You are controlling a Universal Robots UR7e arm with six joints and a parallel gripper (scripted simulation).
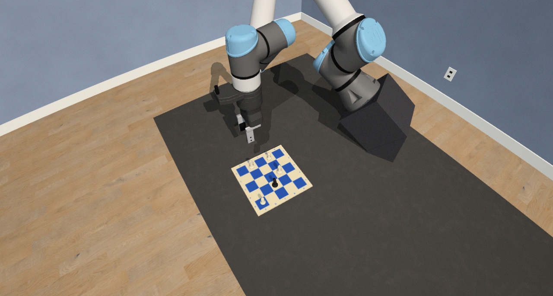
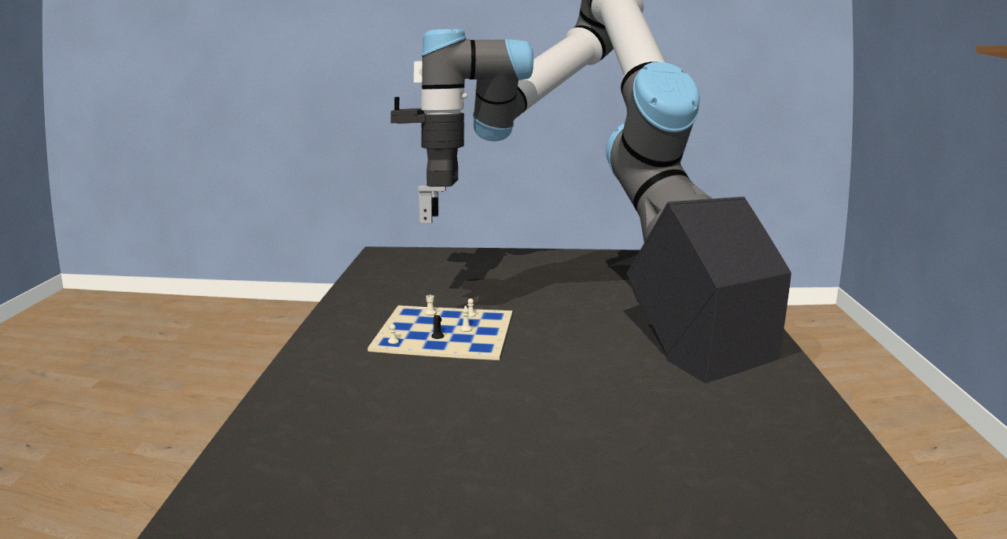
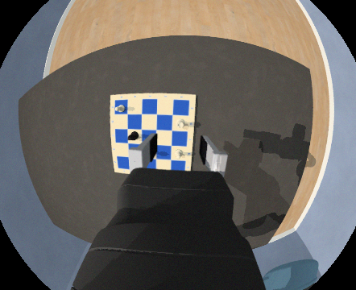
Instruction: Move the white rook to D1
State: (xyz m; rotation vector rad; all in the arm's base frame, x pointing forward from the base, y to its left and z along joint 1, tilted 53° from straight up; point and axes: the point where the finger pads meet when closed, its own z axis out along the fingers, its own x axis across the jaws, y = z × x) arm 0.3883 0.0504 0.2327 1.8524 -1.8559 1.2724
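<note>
A small blue and cream chessboard lies on the dark mat. The white rook stands upright near the board's far left corner, and it also shows in the exterior view. Two other white pieces, a black piece and a white pawn stand upright on the board. My gripper is open and empty. It hangs high above the board's far edge, well clear of the pieces. In the wrist view the fingers frame the board, and I can make out the rook there.
The arm's dark angular base block stands on the mat to the right of the board. Wooden floor surrounds the mat.
</note>
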